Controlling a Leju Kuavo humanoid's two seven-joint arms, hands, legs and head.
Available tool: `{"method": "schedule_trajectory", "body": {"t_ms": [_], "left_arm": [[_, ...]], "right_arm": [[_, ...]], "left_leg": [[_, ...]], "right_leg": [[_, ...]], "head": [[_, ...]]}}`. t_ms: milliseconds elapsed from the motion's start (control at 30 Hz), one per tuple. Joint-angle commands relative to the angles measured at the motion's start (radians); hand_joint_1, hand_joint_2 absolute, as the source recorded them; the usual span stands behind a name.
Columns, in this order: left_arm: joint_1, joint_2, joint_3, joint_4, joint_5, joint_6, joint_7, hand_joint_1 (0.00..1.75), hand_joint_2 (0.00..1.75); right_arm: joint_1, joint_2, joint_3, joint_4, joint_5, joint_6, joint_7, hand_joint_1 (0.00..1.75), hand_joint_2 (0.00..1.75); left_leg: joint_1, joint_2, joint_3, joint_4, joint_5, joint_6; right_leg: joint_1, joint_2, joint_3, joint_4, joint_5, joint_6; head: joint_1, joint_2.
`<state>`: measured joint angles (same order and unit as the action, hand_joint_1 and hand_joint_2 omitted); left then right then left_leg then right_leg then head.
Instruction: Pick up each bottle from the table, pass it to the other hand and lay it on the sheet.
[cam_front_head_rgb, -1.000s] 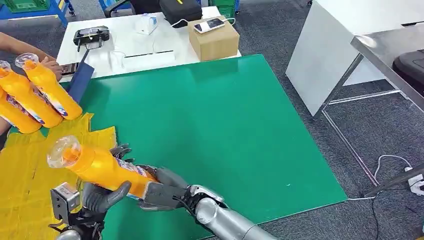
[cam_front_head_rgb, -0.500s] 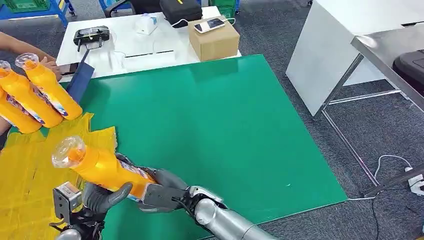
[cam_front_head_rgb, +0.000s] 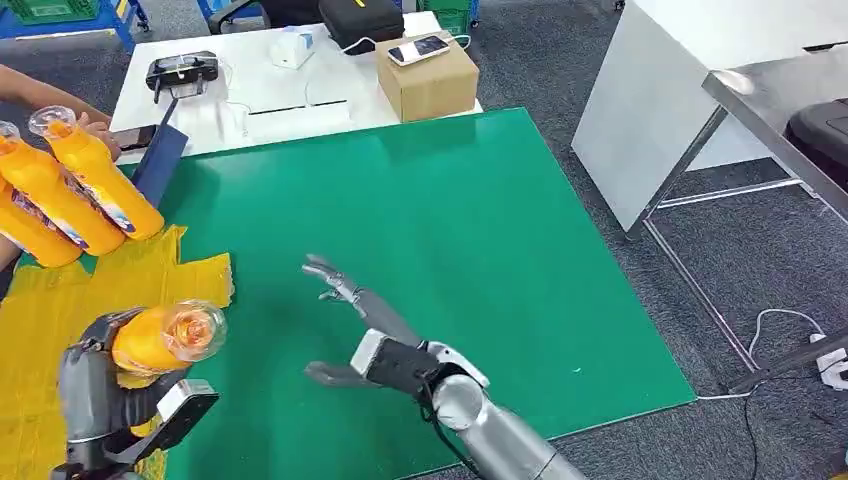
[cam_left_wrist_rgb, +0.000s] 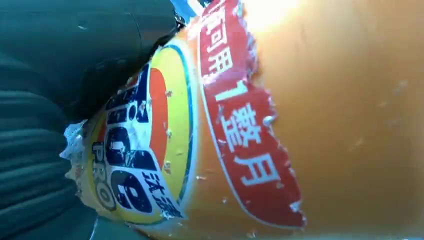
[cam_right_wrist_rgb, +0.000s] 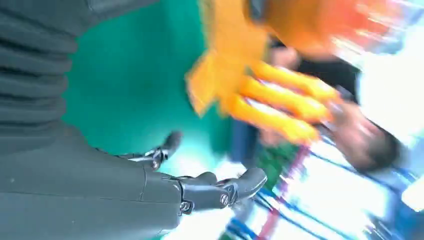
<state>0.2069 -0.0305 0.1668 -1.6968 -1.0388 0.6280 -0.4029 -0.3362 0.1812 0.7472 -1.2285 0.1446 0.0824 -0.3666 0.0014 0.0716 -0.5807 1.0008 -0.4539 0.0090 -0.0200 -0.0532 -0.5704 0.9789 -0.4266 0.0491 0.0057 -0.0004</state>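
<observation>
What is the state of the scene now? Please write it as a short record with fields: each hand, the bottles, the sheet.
left hand: grips an orange bottle, its clear cap toward the camera
right hand: holds nothing, fingers spread, above the green table
other bottles: three orange bottles stand side by side at the yellow sheet's far end
yellow sheet: lies on the table's left part, below the held bottle
person: a hand beside the standing bottles
</observation>
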Motion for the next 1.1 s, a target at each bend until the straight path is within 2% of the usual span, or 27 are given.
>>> {"method": "schedule_trajectory", "body": {"t_ms": [33, 100, 167, 267, 300, 400, 433, 500, 567, 600, 633, 700, 800, 867, 933, 967, 1000, 1100], "left_arm": [[0.008, -0.053, 0.261, 0.151, -0.269, 0.030, 0.042, 1.75, 1.75], [-0.006, -0.027, 0.296, 0.230, -0.472, -0.030, 0.147, 1.75, 1.75], [-0.020, -0.002, 0.292, 0.300, -0.511, -0.032, 0.164, 1.75, 1.75], [-0.022, 0.001, 0.292, 0.308, -0.511, -0.031, 0.164, 1.75, 1.75], [-0.024, 0.000, 0.291, 0.309, -0.512, -0.029, 0.165, 1.75, 1.75], [0.003, 0.135, 0.140, 0.389, -0.532, -0.191, 0.304, 1.75, 1.75], [0.007, 0.170, 0.095, 0.421, -0.532, -0.189, 0.337, 1.75, 1.75], [0.001, 0.207, 0.031, 0.485, -0.532, -0.206, 0.374, 1.75, 1.75], [-0.006, 0.217, 0.005, 0.520, -0.532, -0.221, 0.378, 1.75, 1.75], [-0.005, 0.261, -0.054, 0.528, -0.532, -0.211, 0.454, 1.54, 1.75], [-0.018, 0.249, -0.053, 0.538, -0.532, -0.211, 0.485, 0.00, 0.00], [-0.037, 0.250, -0.076, 0.547, -0.532, -0.223, 0.497, 0.00, 0.00], [-0.032, 0.237, -0.060, 0.516, -0.532, -0.206, 0.460, 0.00, 0.00], [-0.023, 0.254, -0.101, 0.481, -0.532, -0.201, 0.501, 0.00, 0.00], [-0.023, 0.334, -0.241, 0.443, -0.532, -0.154, 0.683, 0.00, 0.00], [-0.031, 0.364, -0.295, 0.431, -0.532, -0.135, 0.746, 0.00, 0.00], [-0.040, 0.422, -0.385, 0.405, -0.532, -0.090, 0.855, 0.00, 0.00], [-0.040, 0.422, -0.385, 0.405, -0.532, -0.090, 0.855, 0.00, 0.00]], "right_arm": [[0.068, -0.091, -0.111, -0.243, -0.054, 0.001, -0.056, 0.00, 0.00], [0.071, -0.083, -0.125, -0.263, -0.070, 0.010, -0.065, 0.00, 0.00], [0.065, -0.078, -0.125, -0.266, -0.074, 0.016, -0.065, 0.00, 0.00], [0.063, -0.078, -0.125, -0.265, -0.074, 0.016, -0.065, 0.00, 0.00], [0.062, -0.076, -0.124, -0.262, -0.074, 0.016, -0.065, 0.00, 0.00], [0.052, -0.075, -0.120, -0.251, -0.075, 0.024, -0.065, 0.00, 0.00], [0.047, -0.074, -0.118, -0.247, -0.075, 0.026, -0.065, 0.00, 0.00], [0.039, -0.073, -0.117, -0.240, -0.077, 0.030, -0.063, 0.00, 0.00], [0.035, -0.073, -0.118, -0.237, -0.079, 0.033, -0.062, 0.00, 0.00], [0.035, -0.073, -0.118, -0.237, -0.079, 0.034, -0.061, 0.00, 0.00], [0.039, -0.073, -0.118, -0.238, -0.079, 0.035, -0.061, 0.00, 0.00], [0.044, -0.074, -0.118, -0.239, -0.080, 0.035, -0.062, 0.00, 0.00], [0.051, -0.077, -0.121, -0.237, -0.079, 0.035, -0.061, 0.00, 0.00], [0.057, -0.081, -0.125, -0.238, -0.079, 0.036, -0.061, 0.00, 0.00], [0.068, -0.081, -0.127, -0.238, -0.074, 0.034, -0.060, 0.00, 0.00], [0.072, -0.081, -0.126, -0.237, -0.073, 0.034, -0.059, 0.00, 0.00], [0.075, -0.082, -0.121, -0.232, -0.071, 0.033, -0.059, 0.00, 0.00], [0.075, -0.082, -0.121, -0.232, -0.071, 0.033, -0.059, 0.00, 0.00]], "left_leg": [[0.002, -0.008, 0.003, 0.000, 0.000, 0.000], [0.001, -0.006, 0.002, -0.001, 0.000, -0.001], [-0.001, -0.004, 0.001, -0.002, 0.000, 0.000], [0.000, -0.003, 0.001, -0.001, 0.000, -0.001], [0.002, -0.008, 0.003, -0.001, 0.000, -0.002], [0.001, -0.008, 0.002, -0.001, 0.000, -0.001], [0.001, -0.008, 0.002, -0.002, 0.001, -0.001], [0.000, -0.003, 0.001, -0.002, 0.001, -0.001], [-0.001, -0.006, 0.003, -0.003, 0.001, -0.001], [0.000, -0.007, 0.004, -0.003, 0.001, -0.001], [0.001, -0.010, 0.005, -0.003, 0.001, -0.002], [-0.001, -0.005, 0.002, -0.002, 0.002, -0.001], [0.000, -0.007, 0.004, -0.002, 0.002, -0.002], [0.001, -0.008, 0.003, -0.002, 0.003, -0.003], [0.000, -0.008, 0.003, -0.002, 0.003, -0.003], [0.001, -0.013, 0.002, -0.001, 0.004, -0.003], [0.001, -0.012, 0.002, -0.001, 0.005, -0.003], [0.001, -0.012, 0.002, -0.001, 0.005, -0.002]], "right_leg": [[0.001, 0.002, 0.004, -0.002, 0.000, -0.003], [0.000, 0.003, 0.003, -0.002, 0.000, -0.002], [-0.001, 0.002, 0.001, -0.001, 0.000, -0.002], [0.000, 0.002, 0.001, -0.001, 0.000, -0.002], [0.001, 0.005, 0.003, -0.001, 0.000, -0.004], [0.000, 0.001, 0.002, -0.001, -0.001, -0.003], [0.001, 0.002, 0.003, -0.002, -0.001, -0.003], [0.000, 0.001, 0.001, -0.001, 0.000, -0.001], [-0.001, 0.002, 0.002, -0.001, 0.000, -0.002], [-0.001, 0.003, 0.004, -0.001, 0.000, -0.003], [0.000, 0.004, 0.005, -0.001, 0.000, -0.005], [-0.001, 0.000, 0.002, 0.000, 0.000, -0.002], [-0.001, 0.003, 0.003, 0.000, 0.001, -0.003], [0.000, 0.004, 0.003, -0.001, 0.001, -0.003], [-0.001, 0.001, 0.003, 0.000, 0.000, -0.002], [0.001, 0.001, 0.004, 0.000, 0.000, -0.003], [0.000, -0.002, 0.003, 0.000, 0.000, -0.003], [0.000, -0.003, 0.003, 0.000, 0.000, -0.003]], "head": [[0.000, 0.000], [0.000, 0.000], [0.000, 0.000], [0.000, 0.000], [0.000, 0.000], [0.000, 0.000], [0.000, 0.000], [0.000, 0.000], [0.000, 0.000], [-0.001, 0.000], [0.000, 0.000], [-0.001, 0.000], [-0.002, 0.000], [-0.001, 0.000], [-0.001, 0.000], [0.000, 0.000], [-0.001, 0.000], [0.000, 0.000]]}}
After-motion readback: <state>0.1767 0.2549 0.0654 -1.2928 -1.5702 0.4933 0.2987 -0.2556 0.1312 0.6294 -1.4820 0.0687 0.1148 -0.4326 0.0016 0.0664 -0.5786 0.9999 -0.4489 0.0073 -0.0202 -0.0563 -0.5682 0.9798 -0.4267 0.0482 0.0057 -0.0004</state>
